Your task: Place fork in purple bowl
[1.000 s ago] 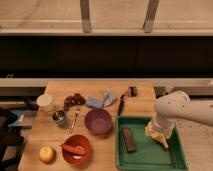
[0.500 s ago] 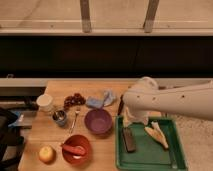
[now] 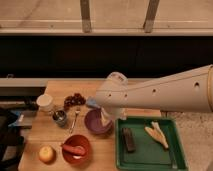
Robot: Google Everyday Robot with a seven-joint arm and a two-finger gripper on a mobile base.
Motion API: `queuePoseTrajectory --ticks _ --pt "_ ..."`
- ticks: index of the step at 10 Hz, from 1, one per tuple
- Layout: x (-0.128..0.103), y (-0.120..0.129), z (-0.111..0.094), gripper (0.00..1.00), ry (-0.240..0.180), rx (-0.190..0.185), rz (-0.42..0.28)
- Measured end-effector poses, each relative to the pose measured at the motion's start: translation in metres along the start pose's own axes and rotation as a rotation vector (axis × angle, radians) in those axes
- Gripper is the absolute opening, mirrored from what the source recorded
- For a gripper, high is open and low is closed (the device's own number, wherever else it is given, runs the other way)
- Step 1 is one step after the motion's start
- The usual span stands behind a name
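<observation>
The slim silvery fork (image 3: 75, 119) lies on the wooden table, just left of the purple bowl (image 3: 94, 126) and right of a metal cup. My gripper (image 3: 105, 118) hangs at the end of the big white arm, over the bowl's right half, open with nothing in it. The arm reaches in from the right and hides the bowl's back rim. The fork is apart from the gripper, about a bowl's width to its left.
A red bowl (image 3: 76, 148) holding something red and an apple (image 3: 46, 153) sit at the front left. A white cup (image 3: 46, 102), metal cup (image 3: 60, 118), grapes (image 3: 75, 100) and blue cloth (image 3: 92, 103) stand behind. A green tray (image 3: 172, 157) with a dark bar (image 3: 129, 139) and a pale yellow item (image 3: 157, 134) is on the right.
The arm has swung left from above the green tray to above the purple bowl. The view is unchanged. The fork has not moved.
</observation>
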Motion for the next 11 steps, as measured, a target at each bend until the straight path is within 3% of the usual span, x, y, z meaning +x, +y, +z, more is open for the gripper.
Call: queuePoseTrajectory --ticks 3,5,6,9,11 --pt "0.000 0.002 0.000 0.65 0.001 -0.002 -0.003" --pt "0.001 -0.011 0.005 0.65 -0.002 -0.016 0.052" --pt "-0.003 -0.016 0.005 0.65 -0.012 -0.006 0.062" --pt "-0.026 0.002 0.006 0.65 -0.027 0.028 -0.001" --pt "-0.057 0.038 0.008 0.65 -0.035 0.045 -0.063"
